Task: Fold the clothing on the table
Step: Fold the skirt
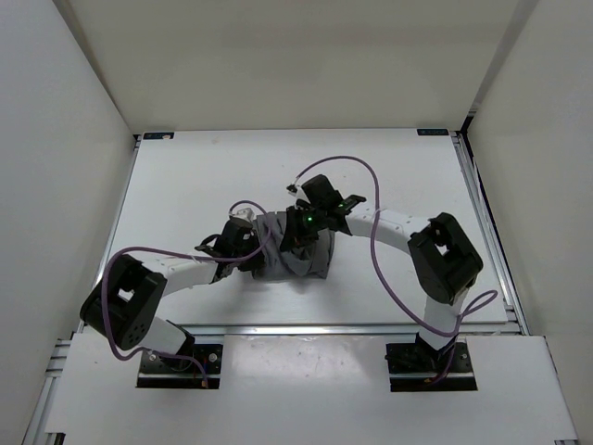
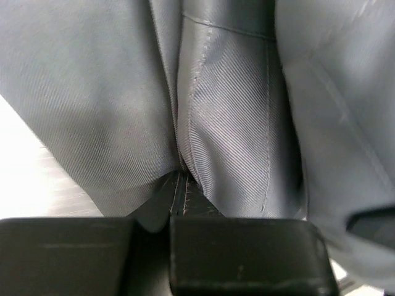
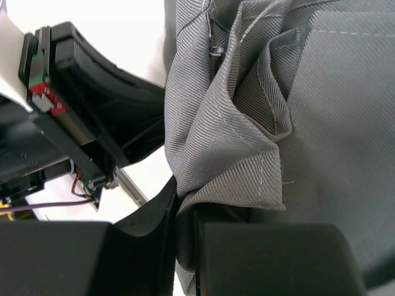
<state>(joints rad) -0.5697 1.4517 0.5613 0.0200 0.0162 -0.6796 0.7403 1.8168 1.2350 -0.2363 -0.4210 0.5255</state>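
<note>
Item 1: clothing (image 1: pixel 301 258), grey, 1 piece, bunched in a crumpled heap near the middle of the table (image 1: pixel 185 185), slightly toward its near edge, lying between the 2 grippers. Item 2: left gripper (image 1: pixel 260 247), jaws pinched tight on a seamed fold at the heap's left side. Item 3: right gripper (image 1: pixel 296 237), jaws clamped on a hemmed, gathered fold near the heap's middle.

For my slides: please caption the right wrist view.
Right gripper pinching a bunched fold of the grey clothing above the white table.
</note>
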